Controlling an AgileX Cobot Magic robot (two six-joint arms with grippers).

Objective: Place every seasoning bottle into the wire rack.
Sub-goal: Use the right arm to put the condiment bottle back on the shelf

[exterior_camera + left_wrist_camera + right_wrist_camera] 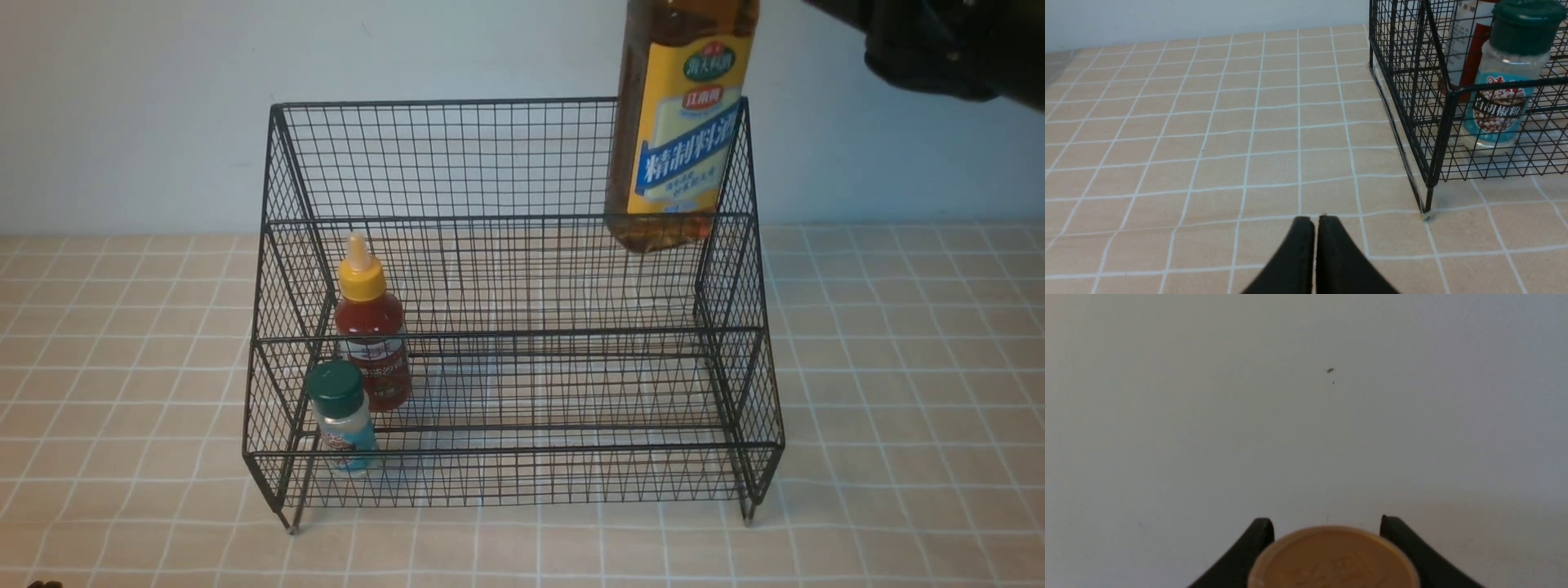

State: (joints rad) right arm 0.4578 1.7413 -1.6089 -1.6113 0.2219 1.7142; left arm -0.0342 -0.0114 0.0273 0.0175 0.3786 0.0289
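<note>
we see the wire rack (514,310) standing on the tiled bench (898,367) against a pale wall (147,114), its tall back toward the wall and its low front toward us

two of the seasoning bottles are already inside it, both upright at its left end: the small clear shaker (341,418) with the dark green cap sits on the lowest front tier, right in the front left corner, and the red sauce squeeze bottle (371,327) with the yellow nozzle cap stands just behind it, one step up. in the left wrist view the shaker (1506,77) shows close behind the rack's front corner post, with the red bottle (1466,45) partly hidden behind it

the tall amber-brown bottle (678,122) hangs in the air over the rack's right end, upright with a slight lean, its base level with the upper rail near the right side wall; its top runs out of the front view. whether the base touches the mesh we cannot tell

the right hand (1327,528) is clamped on that bottle: in the right wrist view its two dark fingers (1257,535) sit either side of the tan cap (1331,559)

the left hand (1312,222) has its fingers pressed together, holding nothing, low over the bench near the rack's front left leg
</note>
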